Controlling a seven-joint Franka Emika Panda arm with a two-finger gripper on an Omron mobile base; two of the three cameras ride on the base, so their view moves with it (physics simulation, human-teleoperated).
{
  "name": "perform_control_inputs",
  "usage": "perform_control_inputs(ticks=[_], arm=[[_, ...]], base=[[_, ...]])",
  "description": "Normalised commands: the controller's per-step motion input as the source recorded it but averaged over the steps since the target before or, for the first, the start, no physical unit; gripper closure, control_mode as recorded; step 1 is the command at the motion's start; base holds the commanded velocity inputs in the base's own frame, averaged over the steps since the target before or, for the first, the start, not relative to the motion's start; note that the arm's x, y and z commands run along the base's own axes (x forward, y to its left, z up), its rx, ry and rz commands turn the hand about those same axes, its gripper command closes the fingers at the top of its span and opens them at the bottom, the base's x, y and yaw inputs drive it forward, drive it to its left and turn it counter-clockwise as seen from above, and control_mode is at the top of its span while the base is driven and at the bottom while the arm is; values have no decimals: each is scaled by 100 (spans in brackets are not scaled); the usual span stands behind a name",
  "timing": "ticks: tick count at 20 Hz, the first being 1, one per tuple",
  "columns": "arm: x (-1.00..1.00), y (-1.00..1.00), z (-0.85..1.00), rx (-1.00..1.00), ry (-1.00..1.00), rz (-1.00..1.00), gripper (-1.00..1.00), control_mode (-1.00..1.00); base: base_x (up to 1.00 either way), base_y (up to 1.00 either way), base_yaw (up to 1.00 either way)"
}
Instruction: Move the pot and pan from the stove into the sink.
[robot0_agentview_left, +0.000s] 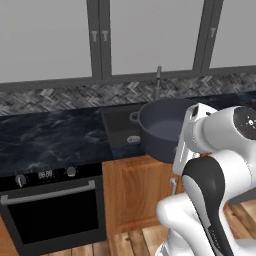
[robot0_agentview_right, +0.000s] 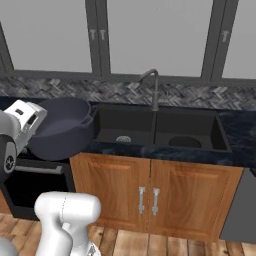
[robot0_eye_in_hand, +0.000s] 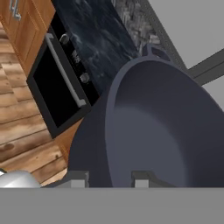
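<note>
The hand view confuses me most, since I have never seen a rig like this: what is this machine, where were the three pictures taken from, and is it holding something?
It is a white robot arm on a base that can drive, in a rendered kitchen. Two cameras ride on the base behind the arm, left and right; the third sits on the hand and looks along the gripper. The gripper is shut on the rim of the pot, a deep dark blue-grey pot with small loop handles, held tilted in the air beside the sink. The sink is a black double basin with a curved grey faucet, set in a dark marbled counter. A black-doored oven sits under the counter.
</note>
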Motion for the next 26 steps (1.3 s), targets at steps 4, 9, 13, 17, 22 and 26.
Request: perform_control_inputs(ticks=[4, 9, 13, 17, 22, 26], arm=[[0, 0, 0, 0, 0, 0, 100, 100], [0, 0, 0, 0, 0, 0, 100, 100], [0, 0, 0, 0, 0, 0, 100, 100], [0, 0, 0, 0, 0, 0, 100, -100], [48, 0, -12, 0, 3, -2, 100, -100], [70, 0, -23, 0, 3, -1, 100, -100]], base=[[59, 0, 0], [66, 2, 0], [43, 1, 0], [0, 0, 0], [0, 0, 0], [0, 0, 0]])
